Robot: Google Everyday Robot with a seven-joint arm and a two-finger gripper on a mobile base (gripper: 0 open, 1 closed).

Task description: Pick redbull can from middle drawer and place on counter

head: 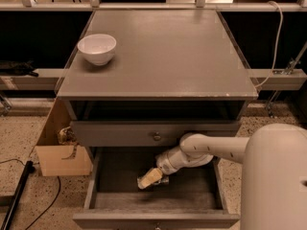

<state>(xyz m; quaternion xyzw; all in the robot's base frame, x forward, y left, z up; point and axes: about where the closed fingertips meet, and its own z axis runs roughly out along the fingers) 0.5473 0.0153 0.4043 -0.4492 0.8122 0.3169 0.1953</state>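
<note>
The middle drawer (110,176) is pulled open below the cabinet, its grey floor showing. My gripper (150,178) is down inside it, left of centre, reaching in from the right on the white arm (206,150). The redbull can lies on the drawer floor right at the gripper; only a small shiny bit (164,180) shows beside it, the rest is hidden. I cannot tell whether the gripper holds the can. The counter (163,51) is the flat grey cabinet top above.
A white bowl (97,48) sits on the counter's left side. The shut upper drawer (120,134) with its knob overhangs the back of the open drawer. A cardboard box (62,159) stands left of the cabinet. My white body (276,181) fills the lower right.
</note>
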